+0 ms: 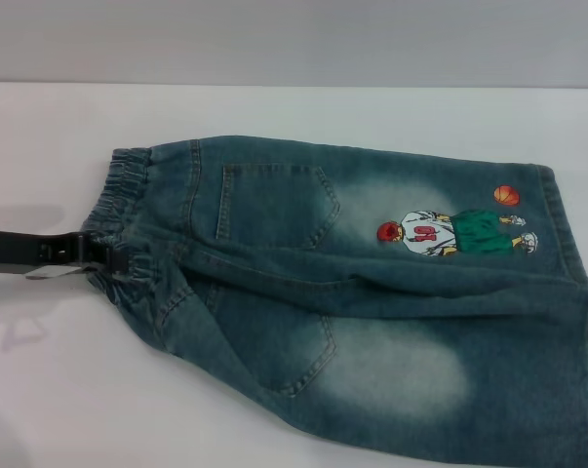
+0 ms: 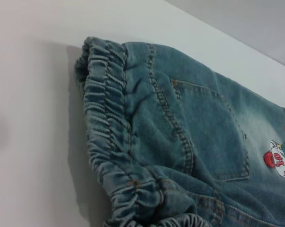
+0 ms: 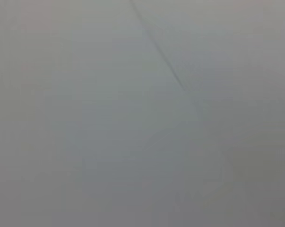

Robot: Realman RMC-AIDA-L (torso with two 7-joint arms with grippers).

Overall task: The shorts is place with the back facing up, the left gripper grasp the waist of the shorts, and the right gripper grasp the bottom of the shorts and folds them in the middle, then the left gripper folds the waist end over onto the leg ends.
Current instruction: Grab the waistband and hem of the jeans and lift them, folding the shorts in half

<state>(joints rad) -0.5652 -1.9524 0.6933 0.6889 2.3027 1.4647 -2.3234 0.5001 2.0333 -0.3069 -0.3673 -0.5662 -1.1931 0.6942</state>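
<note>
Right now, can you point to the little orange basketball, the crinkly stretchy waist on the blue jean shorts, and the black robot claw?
orange basketball point(image 1: 506, 195), head view, middle of the embroidered ball.
crinkly waist point(image 2: 109, 142), left wrist view, gathered elastic band.
left gripper point(image 1: 106, 255), head view, claw tip at the waist.

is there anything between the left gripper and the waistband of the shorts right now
Nothing visible. In the head view the left gripper is already at the waist of the shorts, its tip among the gathered folds. Denim surrounds the tip.

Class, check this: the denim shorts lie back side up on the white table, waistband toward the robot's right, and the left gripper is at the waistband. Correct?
Not quite. In the head view the waistband of the shorts points to the robot's left, where the left gripper meets it. The rest stands.
</note>
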